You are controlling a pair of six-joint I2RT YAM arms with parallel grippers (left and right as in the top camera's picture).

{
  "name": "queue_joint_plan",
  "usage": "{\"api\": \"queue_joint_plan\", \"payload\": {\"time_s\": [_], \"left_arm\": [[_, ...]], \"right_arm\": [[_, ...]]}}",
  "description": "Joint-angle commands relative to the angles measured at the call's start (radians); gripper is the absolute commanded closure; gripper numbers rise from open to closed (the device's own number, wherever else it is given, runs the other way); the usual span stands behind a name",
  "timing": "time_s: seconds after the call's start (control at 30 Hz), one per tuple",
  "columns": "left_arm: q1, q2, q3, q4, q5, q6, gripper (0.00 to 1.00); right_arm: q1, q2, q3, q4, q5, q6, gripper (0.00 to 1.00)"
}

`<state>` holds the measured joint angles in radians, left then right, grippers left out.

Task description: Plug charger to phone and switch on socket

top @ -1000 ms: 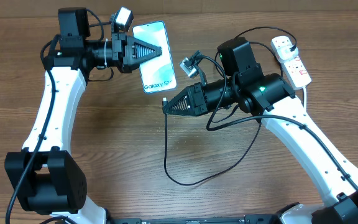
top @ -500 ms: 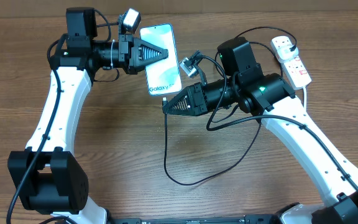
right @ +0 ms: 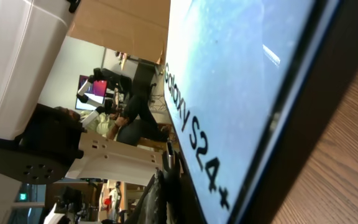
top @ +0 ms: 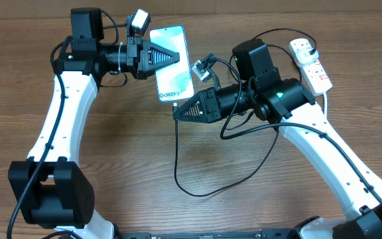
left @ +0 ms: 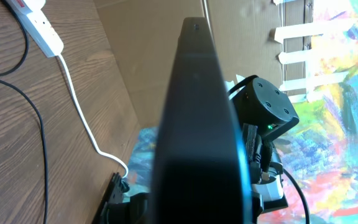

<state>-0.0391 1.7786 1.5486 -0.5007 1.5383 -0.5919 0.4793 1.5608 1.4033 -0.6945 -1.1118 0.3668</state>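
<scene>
My left gripper (top: 172, 57) is shut on the phone (top: 175, 78) and holds it above the table, the "Galaxy" end toward my right gripper. In the left wrist view the phone (left: 197, 124) shows edge-on and dark. My right gripper (top: 177, 111) is shut on the connector tip of the charger (top: 178, 149), just below the phone's lower edge. In the right wrist view the metal tip (right: 168, 158) stands close beside the phone's screen (right: 241, 81); I cannot tell whether they touch. The socket (top: 312, 64) lies at the far right.
The black cable loops over the table in front of me (top: 201, 195) and runs back up under the right arm toward the socket. The socket's white cord (left: 86, 118) trails across the wood in the left wrist view. A cardboard wall stands behind the table.
My left gripper has carried the phone to the right, closer to the right gripper. In the last half second nothing has visibly moved.
</scene>
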Motion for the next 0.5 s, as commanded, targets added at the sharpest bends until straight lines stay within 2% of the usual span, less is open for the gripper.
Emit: {"api": "queue_joint_plan", "payload": {"time_s": [0.0,0.47], "left_arm": [[-0.001,0.0,0.006,0.003,0.045,0.031,0.96],[0.0,0.0,0.006,0.004,0.045,0.031,0.96]], "right_arm": [[-0.004,0.003,0.019,-0.008,0.056,0.004,0.96],[-0.04,0.003,0.019,-0.025,-0.005,0.003,0.96]]}}
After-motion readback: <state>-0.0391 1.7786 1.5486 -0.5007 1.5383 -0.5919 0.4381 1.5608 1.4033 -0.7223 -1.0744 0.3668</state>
